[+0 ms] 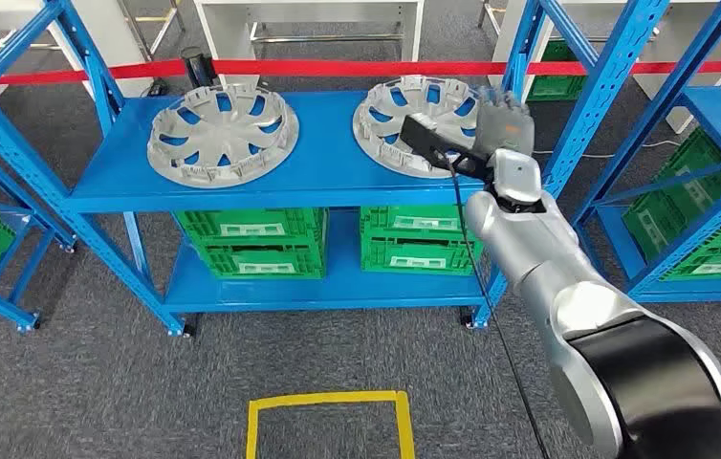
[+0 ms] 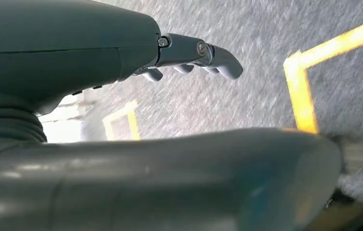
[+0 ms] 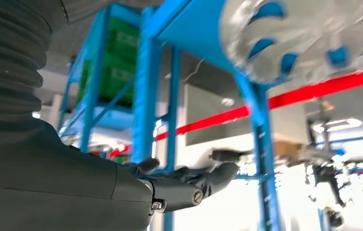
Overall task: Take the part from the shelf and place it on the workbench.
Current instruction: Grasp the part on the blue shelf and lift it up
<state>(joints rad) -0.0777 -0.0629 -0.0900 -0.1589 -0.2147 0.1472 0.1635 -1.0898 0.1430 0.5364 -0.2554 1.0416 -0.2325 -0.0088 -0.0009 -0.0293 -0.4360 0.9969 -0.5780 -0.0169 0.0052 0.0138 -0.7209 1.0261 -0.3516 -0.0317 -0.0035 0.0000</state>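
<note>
Right hand raised at the far right end of the blue shelf, fingers extended and apart, holding nothing; palm just beside the rim of the nearer silver wheel cover, contact not discernible from the head view. Wrist camera block and black cable immediately behind the hand, overlapping that cover's near edge. Second wheel cover well off to the hand's left on the same upper tier, lying flat. Green crates stacked on the tier below the hand, more green crates in the neighbouring rack to its right. Red barrier tape stretched behind the shelf; yellow floor marking on the grey carpet nearer the robot. Right wrist view: same hand with dark fingers outstretched in free air, blurred wheel cover resting on the blue tier beyond the fingertips and apart from them, a blue upright close alongside, a gap that the head view leaves ambiguous. Left wrist view: left hand hanging over grey carpet, fingers loosely curved and separate, nothing in them, yellow floor tape beyond.
</note>
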